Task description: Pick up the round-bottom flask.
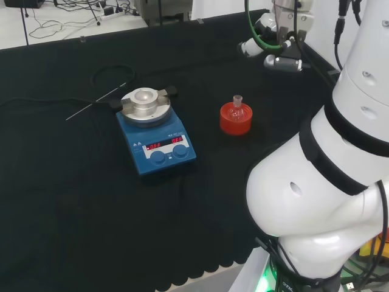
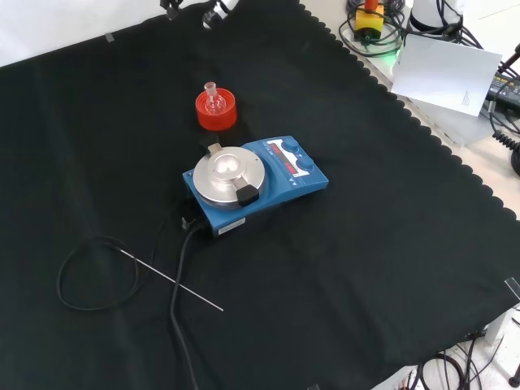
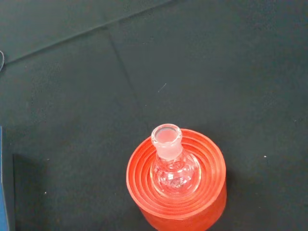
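A small clear round-bottom flask (image 1: 237, 108) stands upright on a red ribbed ring stand (image 1: 236, 123) near the middle of the black cloth. In the front view the flask (image 2: 213, 97) and its stand (image 2: 217, 116) sit toward the top, left of centre. The wrist view looks down on the flask (image 3: 172, 166), with its open neck upward, in the stand (image 3: 144, 192). The hand (image 1: 270, 48) hangs high above the cloth, to the right of and beyond the flask in the head view, well apart from it. A bit of the hand (image 2: 215, 12) shows at the front view's top edge.
A blue hotplate stirrer (image 1: 157, 137) with a round metal top stands left of the flask in the head view; its cable (image 2: 180, 317) trails off. A thin metal rod (image 2: 171, 280) and a black cable loop (image 2: 97, 272) lie beyond it. The cloth's scalloped edge (image 2: 422, 122) runs along the right.
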Robot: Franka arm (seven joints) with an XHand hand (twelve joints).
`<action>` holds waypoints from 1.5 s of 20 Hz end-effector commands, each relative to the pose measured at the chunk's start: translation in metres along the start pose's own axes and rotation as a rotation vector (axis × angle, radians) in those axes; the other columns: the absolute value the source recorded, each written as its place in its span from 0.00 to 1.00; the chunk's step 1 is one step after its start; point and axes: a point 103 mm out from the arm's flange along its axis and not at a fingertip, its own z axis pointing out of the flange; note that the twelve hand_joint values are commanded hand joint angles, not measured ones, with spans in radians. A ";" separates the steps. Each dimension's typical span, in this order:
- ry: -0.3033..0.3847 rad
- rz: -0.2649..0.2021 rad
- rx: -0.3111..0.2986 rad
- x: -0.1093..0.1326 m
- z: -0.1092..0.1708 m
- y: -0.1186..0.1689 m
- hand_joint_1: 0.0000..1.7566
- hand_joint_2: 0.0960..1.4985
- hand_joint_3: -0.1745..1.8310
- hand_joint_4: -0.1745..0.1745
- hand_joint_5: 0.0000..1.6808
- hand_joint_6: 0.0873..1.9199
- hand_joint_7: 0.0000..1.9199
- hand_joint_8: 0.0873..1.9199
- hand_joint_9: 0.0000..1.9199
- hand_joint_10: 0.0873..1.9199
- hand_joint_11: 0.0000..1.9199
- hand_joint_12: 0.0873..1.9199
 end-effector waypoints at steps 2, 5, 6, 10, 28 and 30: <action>0.008 -0.021 -0.004 -0.006 0.046 0.007 0.47 0.46 0.36 0.38 0.32 0.19 0.12 0.34 0.20 0.34 0.03 0.73; 0.017 -0.020 0.019 -0.002 0.067 0.007 0.48 0.43 0.37 0.39 0.33 0.19 0.12 0.34 0.21 0.34 0.03 0.73; 0.020 -0.019 0.028 0.000 0.074 0.007 0.48 0.43 0.37 0.39 0.33 0.19 0.13 0.34 0.21 0.34 0.03 0.73; 0.053 -0.017 0.059 -0.002 0.097 0.008 0.48 0.41 0.37 0.39 0.33 0.20 0.13 0.34 0.21 0.34 0.03 0.73; 0.088 0.013 0.000 -0.023 0.146 0.010 0.50 0.37 0.39 0.36 0.36 0.29 0.16 0.36 0.25 0.34 0.06 0.72; 0.093 0.016 -0.008 -0.024 0.145 0.012 0.50 0.37 0.39 0.36 0.35 0.30 0.16 0.36 0.26 0.33 0.06 0.72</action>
